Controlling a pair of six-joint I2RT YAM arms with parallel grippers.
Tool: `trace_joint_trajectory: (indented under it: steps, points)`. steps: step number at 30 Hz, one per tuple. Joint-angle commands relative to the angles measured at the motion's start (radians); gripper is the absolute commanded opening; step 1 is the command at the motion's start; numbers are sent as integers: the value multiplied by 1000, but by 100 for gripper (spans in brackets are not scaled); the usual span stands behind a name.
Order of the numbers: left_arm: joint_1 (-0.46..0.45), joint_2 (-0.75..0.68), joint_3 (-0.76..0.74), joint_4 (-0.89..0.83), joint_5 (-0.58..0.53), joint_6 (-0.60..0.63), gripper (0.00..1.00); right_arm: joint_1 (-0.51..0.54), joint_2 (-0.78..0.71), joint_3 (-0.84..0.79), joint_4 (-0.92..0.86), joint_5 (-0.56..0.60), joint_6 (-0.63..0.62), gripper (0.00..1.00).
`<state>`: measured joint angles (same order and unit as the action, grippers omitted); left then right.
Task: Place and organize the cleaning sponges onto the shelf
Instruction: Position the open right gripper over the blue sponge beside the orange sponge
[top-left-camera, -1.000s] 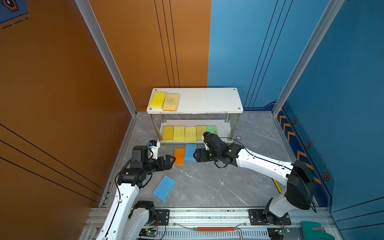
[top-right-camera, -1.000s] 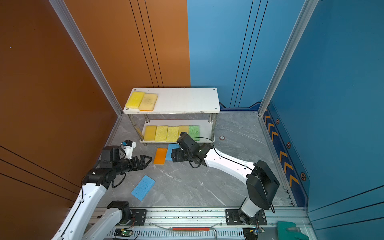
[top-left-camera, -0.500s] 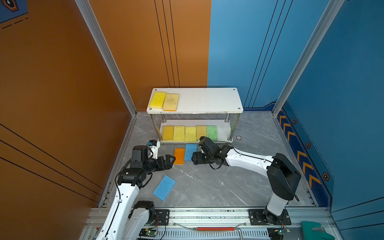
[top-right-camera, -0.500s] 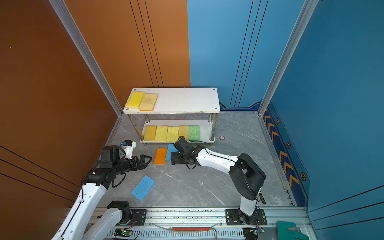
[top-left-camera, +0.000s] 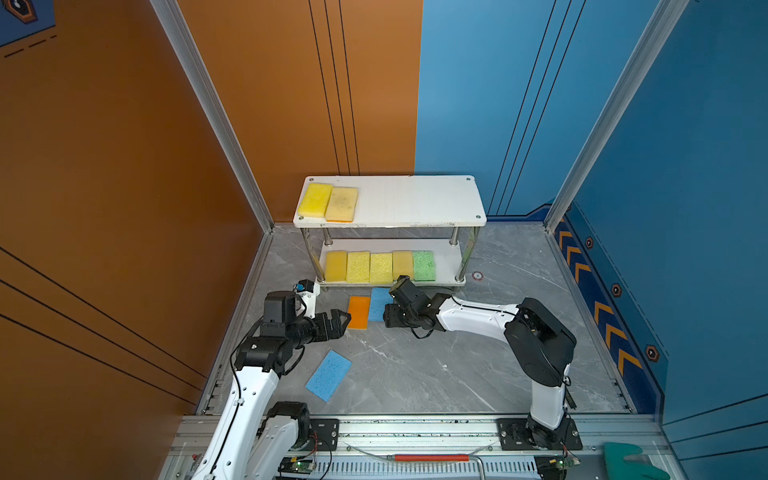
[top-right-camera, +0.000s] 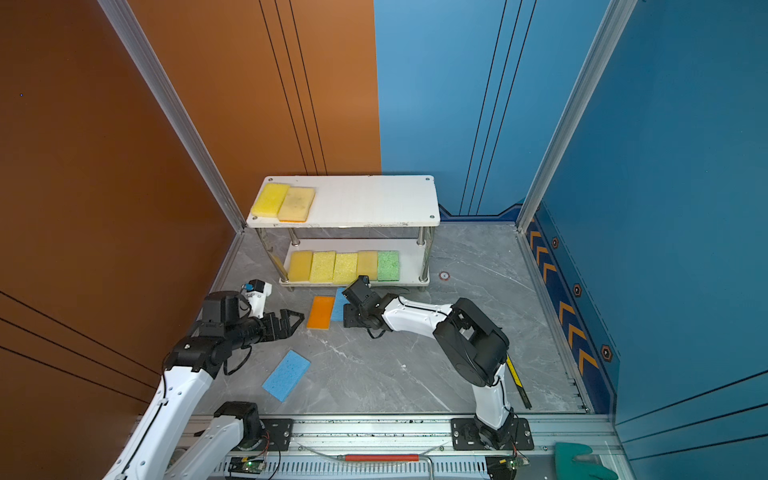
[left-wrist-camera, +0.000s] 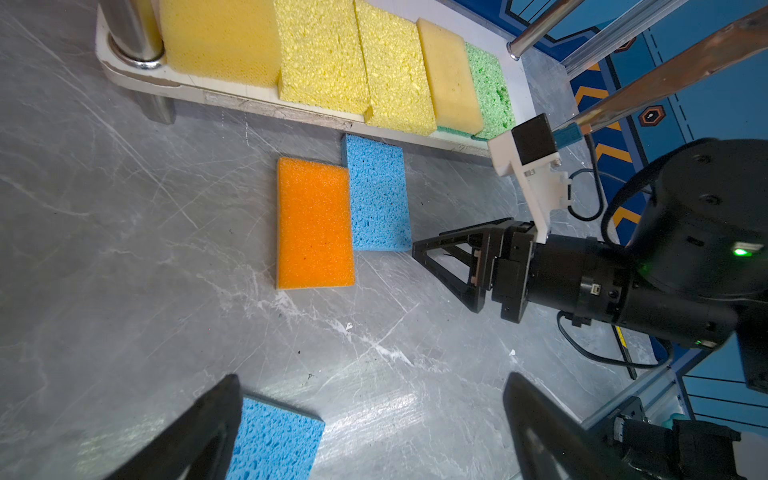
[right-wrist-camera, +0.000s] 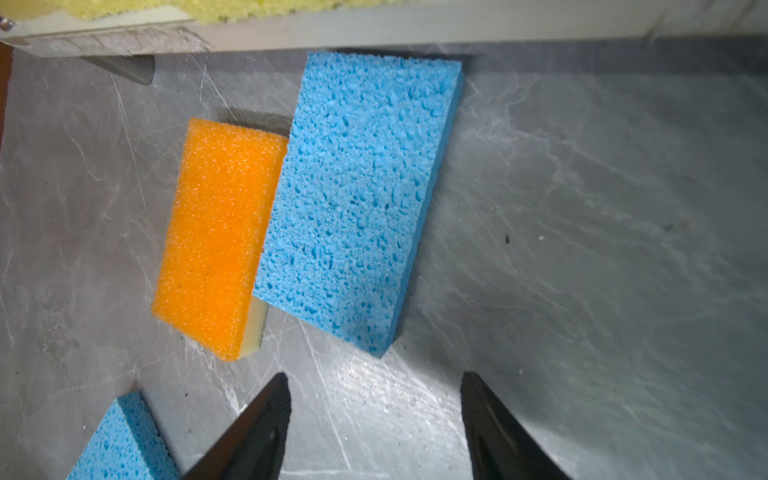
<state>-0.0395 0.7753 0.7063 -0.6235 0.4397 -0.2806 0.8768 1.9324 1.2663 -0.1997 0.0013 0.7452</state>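
Two-tier white-board shelf with shiny metal posts (top-left-camera: 390, 199) stands at the back of the grey marbled floor (top-left-camera: 415, 365). On its top board, left end, we note a bright yellow foam sponge (top-left-camera: 315, 200) touching a pale tan foam sponge (top-left-camera: 341, 203), long axes front to back. Lower board: row of four yellow sponges (top-left-camera: 370, 267) and a green sponge (top-left-camera: 424, 266), sides touching, same axis. Three lie flat on the floor. Orange rectangular sponge (top-left-camera: 359, 311) and blue porous sponge (top-left-camera: 379, 299) lie side by side just before the shelf, long edges touching, long axes pointing at it; the blue one's far end lies at the lower board's front edge. A second blue sponge (top-left-camera: 328, 375) lies apart, nearer the base, set diagonally. Right gripper (right-wrist-camera: 376, 376) low over the floor, fingers apart and holding nothing, the blue sponge's near corner just ahead of the tips. Left gripper (left-wrist-camera: 372, 378) spread wide, empty, the orange sponge between it and the blue one. Orange chevrons (top-left-camera: 602, 307) line the right wall's foot
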Motion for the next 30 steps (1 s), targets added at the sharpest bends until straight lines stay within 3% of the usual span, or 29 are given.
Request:
trace_joint_trajectory:
  steps: [1, 14, 20, 30]
  points:
    - [3, -9, -14, 8, 24, -6, 98, -9, 35, 45, 17, 39, 18, 60]
    - [1, -7, -14, 9, 24, -6, 98, -30, 135, 141, 8, 36, 32, 45]
    - [1, -5, -14, 8, 24, -6, 98, -39, 182, 154, -7, 27, 41, 43]
    - [1, -2, -14, 8, 23, -8, 98, -49, 165, 120, -8, 3, 42, 8]
